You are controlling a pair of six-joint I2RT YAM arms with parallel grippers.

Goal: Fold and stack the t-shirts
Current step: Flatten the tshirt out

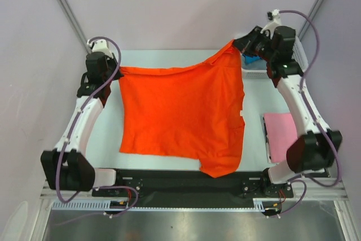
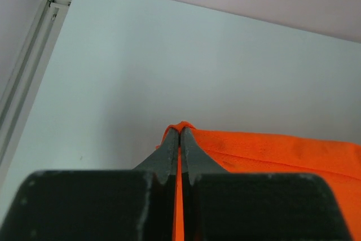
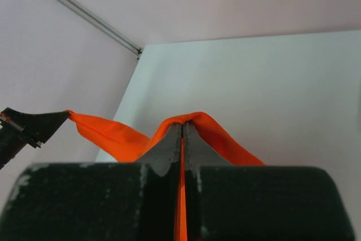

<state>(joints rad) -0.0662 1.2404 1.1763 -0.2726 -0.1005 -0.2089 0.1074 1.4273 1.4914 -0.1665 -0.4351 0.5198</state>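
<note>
While the orange-red t-shirt (image 1: 180, 117) hangs spread, left fingers (image 2: 169, 155) and right fingers (image 3: 167, 146) each pinch its edge.

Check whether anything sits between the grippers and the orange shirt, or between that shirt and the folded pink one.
Nothing does. Left gripper and right gripper are shut on the orange shirt along its top edge. Only bare table separates it from the pink shirt, though the right arm's elbow overhangs that shirt's near corner.
</note>
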